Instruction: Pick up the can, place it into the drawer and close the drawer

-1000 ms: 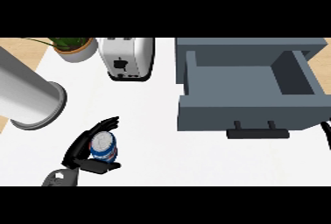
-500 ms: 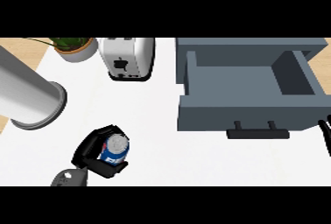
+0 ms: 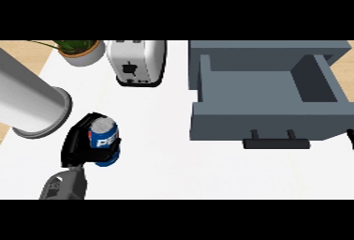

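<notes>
We see the left hand curled round the can, its palm and fingers covering the can's left side so that only the blue face, part of the white lettering and the silver top show. The can sits at the left of the counter, well apart from the drawer, which stands pulled out with its dark handle toward us. The drawer's right edge is partly cut off. A large grey cylinder fills the left side, its far end out of frame. Behind lie a toaster and a plant pot, the plant cropped above. The right hand just shows at the right edge.
</notes>
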### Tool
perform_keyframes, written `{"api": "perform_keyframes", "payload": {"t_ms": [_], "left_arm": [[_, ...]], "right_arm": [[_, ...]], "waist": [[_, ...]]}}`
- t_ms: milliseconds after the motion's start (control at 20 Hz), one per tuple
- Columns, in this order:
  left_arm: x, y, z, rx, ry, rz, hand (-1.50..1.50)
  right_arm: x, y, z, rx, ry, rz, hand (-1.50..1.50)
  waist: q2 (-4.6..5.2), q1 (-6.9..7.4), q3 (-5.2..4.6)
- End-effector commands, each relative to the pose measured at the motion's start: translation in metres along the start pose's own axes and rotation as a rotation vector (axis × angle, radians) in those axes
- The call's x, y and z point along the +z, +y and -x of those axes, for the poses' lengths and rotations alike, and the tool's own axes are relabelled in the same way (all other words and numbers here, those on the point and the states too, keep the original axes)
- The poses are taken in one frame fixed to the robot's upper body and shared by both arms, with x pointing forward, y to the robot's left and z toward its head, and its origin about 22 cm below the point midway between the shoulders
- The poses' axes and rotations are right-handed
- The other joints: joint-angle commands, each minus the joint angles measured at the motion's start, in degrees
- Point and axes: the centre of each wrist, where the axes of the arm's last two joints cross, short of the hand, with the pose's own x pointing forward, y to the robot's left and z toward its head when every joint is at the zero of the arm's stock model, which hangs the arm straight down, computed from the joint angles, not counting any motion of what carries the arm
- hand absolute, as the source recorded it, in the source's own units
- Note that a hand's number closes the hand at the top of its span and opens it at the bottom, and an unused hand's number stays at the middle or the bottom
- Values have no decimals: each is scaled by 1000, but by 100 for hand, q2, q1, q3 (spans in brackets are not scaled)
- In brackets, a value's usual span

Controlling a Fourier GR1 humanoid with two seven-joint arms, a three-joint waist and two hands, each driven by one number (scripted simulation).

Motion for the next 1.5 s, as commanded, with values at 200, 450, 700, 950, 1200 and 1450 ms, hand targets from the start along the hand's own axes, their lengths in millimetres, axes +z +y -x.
{"api": "perform_keyframes", "payload": {"t_ms": [200, 450, 700, 950, 1200, 1450], "left_arm": [[-30, -32, -63, 2, -63, -15, 150], [-53, -69, -97, -31, -117, 27, 150], [-57, -106, -145, -42, -157, 92, 150], [-72, -133, -170, -46, -130, 142, 150], [-79, -182, -197, -80, -170, 152, 150], [-90, -219, -230, -101, -209, 152, 150]], "right_arm": [[6, -1, 24, -10, 6, -2, -150], [6, -9, -3, -10, -13, 4, -150], [11, 5, -21, -6, -8, 17, -150], [7, 0, -14, 8, -15, 22, -150], [18, -8, -6, -5, -28, 33, -150], [17, -22, -3, 3, -9, 23, -150]], "waist": [[-8, 5, 5], [-7, -27, 3], [-20, -37, 1], [-1, -31, 0], [-1, -88, 1], [3, -117, 2]]}}
